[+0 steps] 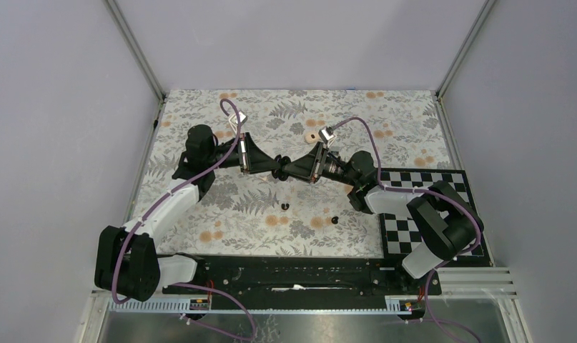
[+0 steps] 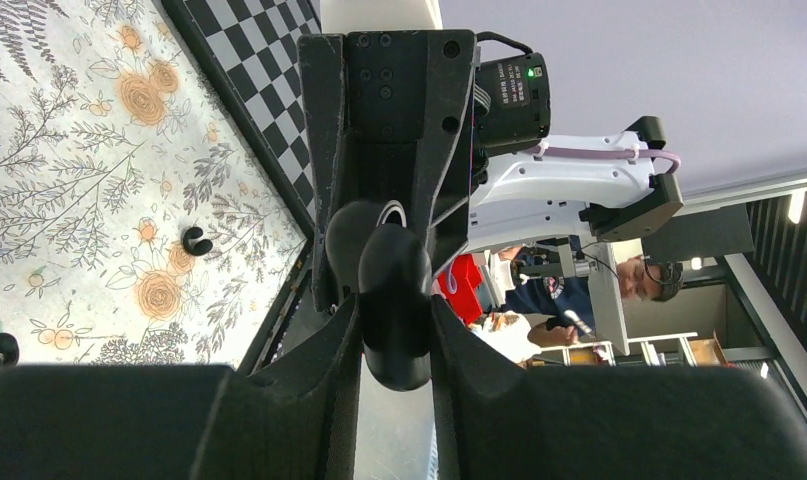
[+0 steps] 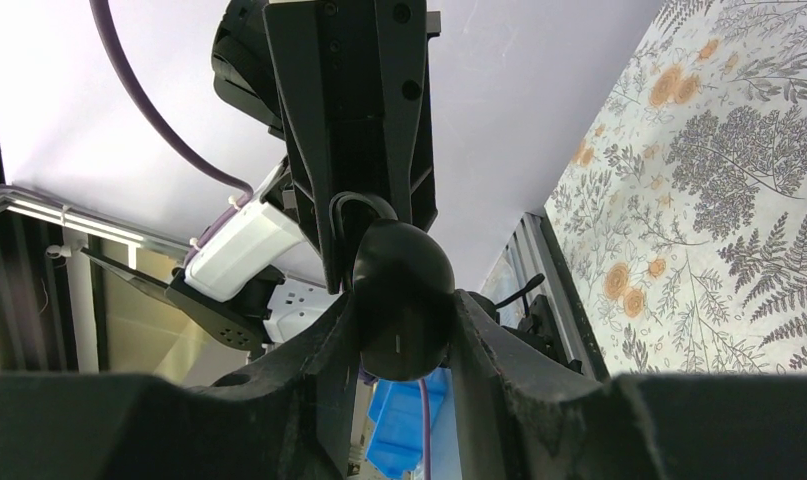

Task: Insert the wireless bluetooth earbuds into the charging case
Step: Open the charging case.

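Two loose earbuds [image 1: 284,206] [image 1: 334,219], one gripped charging case [image 1: 280,166]

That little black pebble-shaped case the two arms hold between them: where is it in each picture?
Top external: the charging case sits mid-picture, over the floral cloth.
Left wrist: the case fills the low centre, cloth at left.
Right wrist: the case is low centre, cloth at right.
Shared landmark: the floral cloth.
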`<state>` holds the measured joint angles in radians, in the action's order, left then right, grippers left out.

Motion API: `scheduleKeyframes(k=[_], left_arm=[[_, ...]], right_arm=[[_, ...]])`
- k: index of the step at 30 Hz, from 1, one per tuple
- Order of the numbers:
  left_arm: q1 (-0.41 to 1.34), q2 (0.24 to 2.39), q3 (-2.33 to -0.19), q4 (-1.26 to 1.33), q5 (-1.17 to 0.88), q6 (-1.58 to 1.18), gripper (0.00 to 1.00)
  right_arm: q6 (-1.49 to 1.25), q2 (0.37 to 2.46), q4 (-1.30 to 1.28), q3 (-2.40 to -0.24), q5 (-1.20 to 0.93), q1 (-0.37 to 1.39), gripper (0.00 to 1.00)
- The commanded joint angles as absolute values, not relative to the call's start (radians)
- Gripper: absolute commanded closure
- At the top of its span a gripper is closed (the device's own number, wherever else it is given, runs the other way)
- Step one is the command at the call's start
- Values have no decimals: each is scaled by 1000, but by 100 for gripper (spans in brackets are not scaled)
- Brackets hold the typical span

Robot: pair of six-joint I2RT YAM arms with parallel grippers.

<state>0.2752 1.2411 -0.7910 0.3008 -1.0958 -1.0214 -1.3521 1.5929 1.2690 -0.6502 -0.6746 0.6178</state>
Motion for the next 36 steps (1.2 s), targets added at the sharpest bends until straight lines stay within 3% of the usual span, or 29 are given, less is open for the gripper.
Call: scheduleKeyframes(k=[1, 3, 6, 11, 17, 25, 36], left_arm=[[270, 1235, -785, 359, -1101, -1009, 90], [270, 1236, -784, 356, -1099, -1007, 98], [270, 1235, -785, 355, -1100, -1008, 100], [270, 1242, -795, 351, -1118, -1007, 67], [268, 1248, -785, 413, -1149, -1043, 65], [268, 1250, -790, 417, -1149, -1054, 47], [268, 1255, -812, 268, -1114, -947, 50]], right_arm=[[-1372, 1601, 1360, -659, -693, 614, 100], [-1373, 1601, 1359, -658, -692, 615, 100], [-1375, 1603, 1364, -660, -693, 615, 100], [-1406, 1619, 1417, -661, -702, 615, 100], [-1524, 1703, 1600, -664, -722, 613, 100], [-1558, 1742, 1650, -674, -735, 612, 100], [-1560, 1744, 1657, -678, -739, 613, 100]])
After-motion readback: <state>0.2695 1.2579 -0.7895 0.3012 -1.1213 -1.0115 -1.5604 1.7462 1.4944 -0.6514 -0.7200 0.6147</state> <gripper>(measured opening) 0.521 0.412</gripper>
